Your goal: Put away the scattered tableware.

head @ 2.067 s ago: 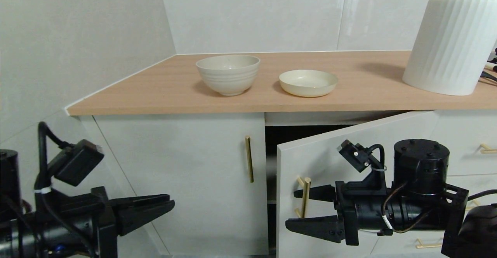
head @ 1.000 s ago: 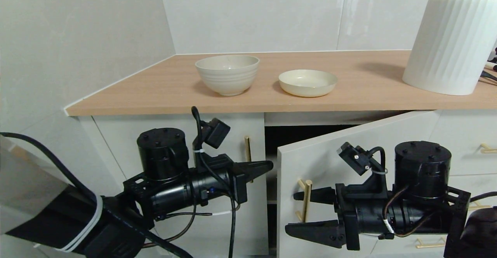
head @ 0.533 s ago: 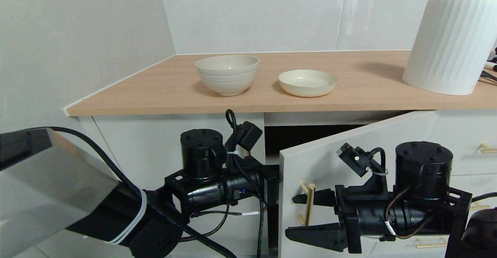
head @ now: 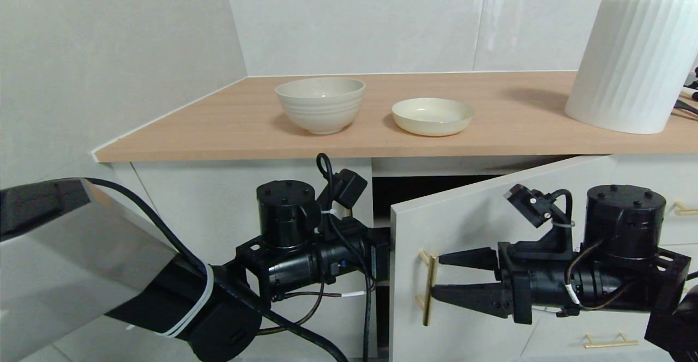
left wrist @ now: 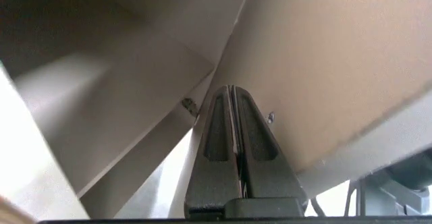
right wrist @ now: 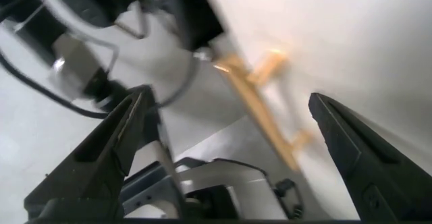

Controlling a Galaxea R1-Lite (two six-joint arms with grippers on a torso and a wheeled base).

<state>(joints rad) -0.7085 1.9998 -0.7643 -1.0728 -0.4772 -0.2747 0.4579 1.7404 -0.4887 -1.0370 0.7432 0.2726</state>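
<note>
A cream ribbed bowl [head: 320, 104] and a shallow cream dish [head: 432, 116] stand side by side on the wooden countertop [head: 218, 133]. Below them the right cabinet door [head: 463, 215] hangs ajar, with a gold bar handle [head: 429, 289] near its edge. My right gripper [head: 436, 275] is open, its tips just short of that handle [right wrist: 260, 106], which sits ahead between the fingers [right wrist: 121, 140]. My left arm [head: 305, 258] pokes into the dark gap behind the door's edge. Its gripper [left wrist: 231, 92] is shut with nothing in it, lying along the door's inner face.
A tall white ribbed container [head: 632, 62] stands at the counter's right end. The left cabinet door [head: 245, 215] is closed, its gold handle partly behind my left arm. Drawers with gold pulls [head: 605, 342] lie at the lower right. Tiled walls enclose the left corner.
My left arm swung from the far left up to the gap at the door's edge. My right gripper pulled back off the handle, rose a little, and its fingers stayed open.
</note>
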